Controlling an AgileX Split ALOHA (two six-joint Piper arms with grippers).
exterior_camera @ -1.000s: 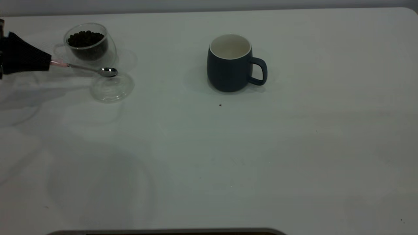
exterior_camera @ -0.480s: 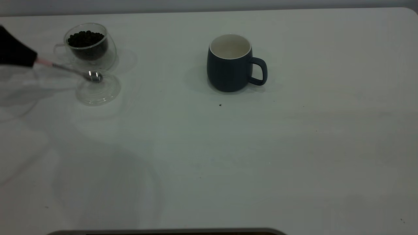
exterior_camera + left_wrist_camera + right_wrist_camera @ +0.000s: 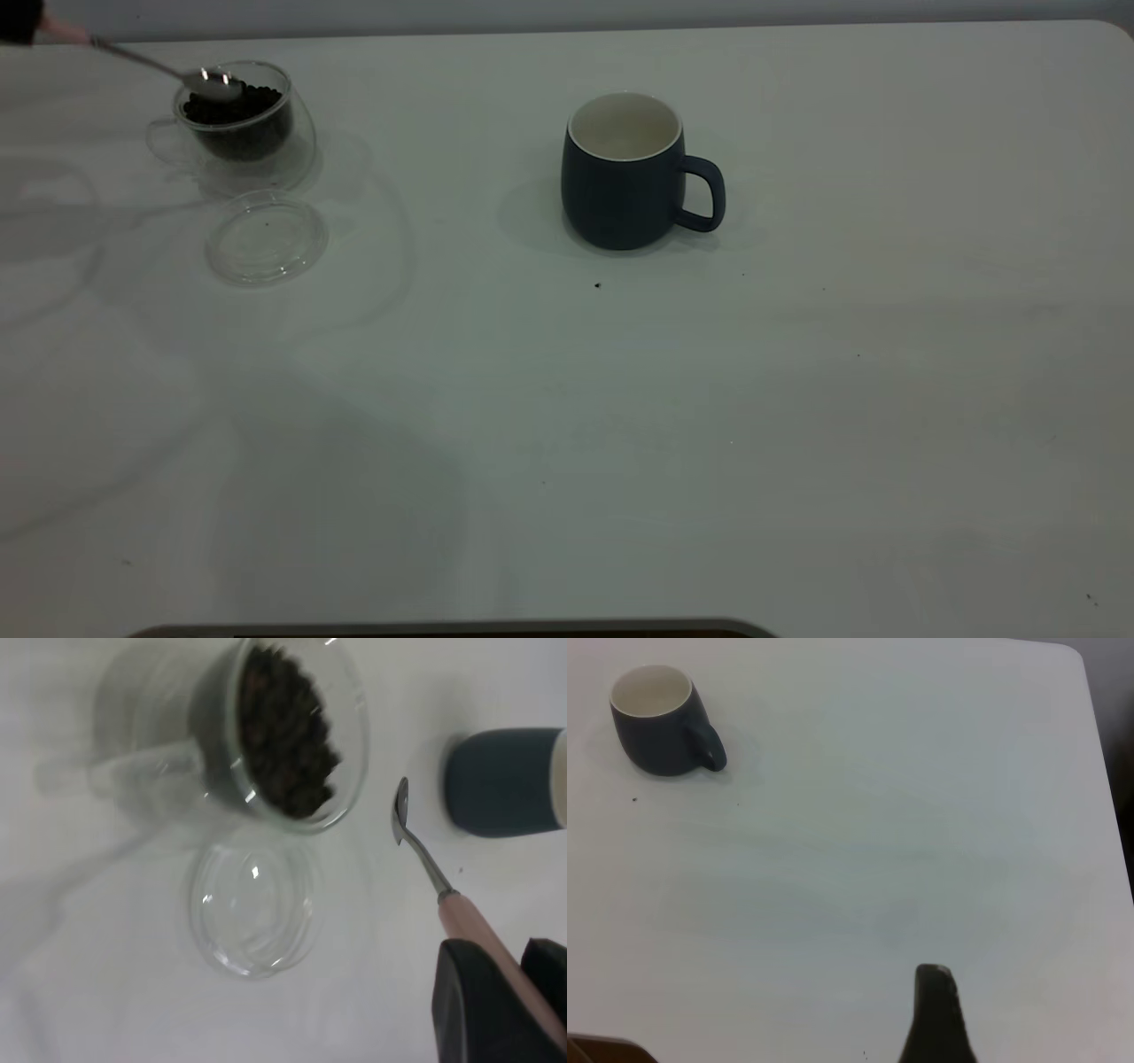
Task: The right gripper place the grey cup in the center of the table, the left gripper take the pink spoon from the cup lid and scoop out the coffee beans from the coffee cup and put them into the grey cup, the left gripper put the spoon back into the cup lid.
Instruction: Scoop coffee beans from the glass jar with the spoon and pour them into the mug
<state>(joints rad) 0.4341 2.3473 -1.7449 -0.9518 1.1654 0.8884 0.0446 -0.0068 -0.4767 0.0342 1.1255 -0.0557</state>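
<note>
Pink spoon poised over the beans

Pink-handled metal spoon (image 3: 159, 66) sits clamped by its handle in the black left pincer (image 3: 500, 1005), bowl over the dark coffee beans (image 3: 235, 106) in the clear glass cup (image 3: 244, 124). It should dip shallowly and lift level. The grey-blue mug (image 3: 625, 173) waits mid-desk; right pincer (image 3: 935, 1014): grip unclear.

A large white tabletop (image 3: 797, 399) with rounded corners fills nearly the whole scene. A plain pale grey wall (image 3: 567, 13) runs behind its far edge. The light is dim and soft, casting faint, blurred shadows across the surface.
</note>
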